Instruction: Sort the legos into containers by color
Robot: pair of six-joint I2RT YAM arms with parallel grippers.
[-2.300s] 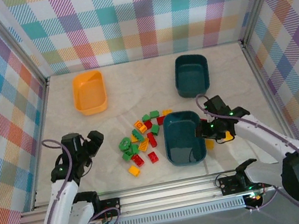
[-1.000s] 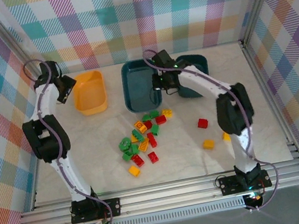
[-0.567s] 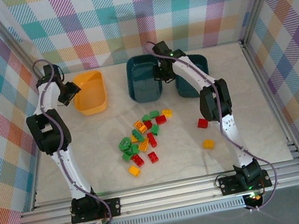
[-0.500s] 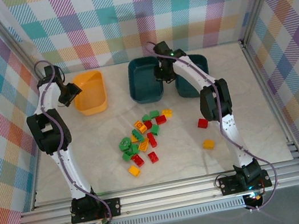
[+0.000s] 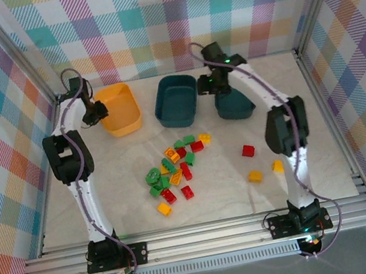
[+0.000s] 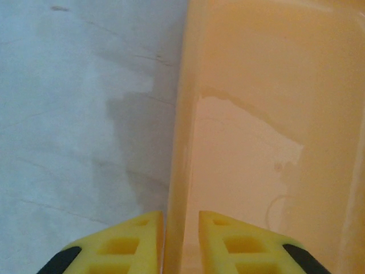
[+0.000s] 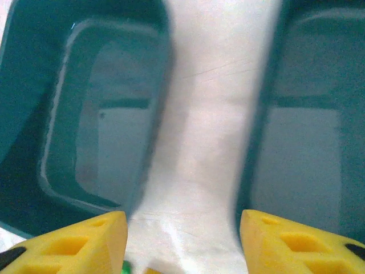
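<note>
Clamping its yellow fingers (image 6: 131, 245) shut on the left wall of the orange-yellow tub (image 5: 120, 110), the left gripper (image 5: 97, 112) is reaching to the far left corner of the pale marbled table (image 5: 308, 122). Its wrist camera is showing one finger outside the wall and the other inside the tub. At the back of the table, the right gripper (image 5: 215, 83) is hanging with its jaws apart and gripping nothing. It is hovering over the bare strip between the left teal tub (image 5: 176, 100) and the right teal tub (image 5: 235, 103). The legos (image 5: 175, 170), green, red and yellow, are lying in a loose heap at mid-table, apart from all three tubs. A red brick (image 5: 247, 150) and two yellow bricks (image 5: 254, 176) are sitting off to the right.
</note>
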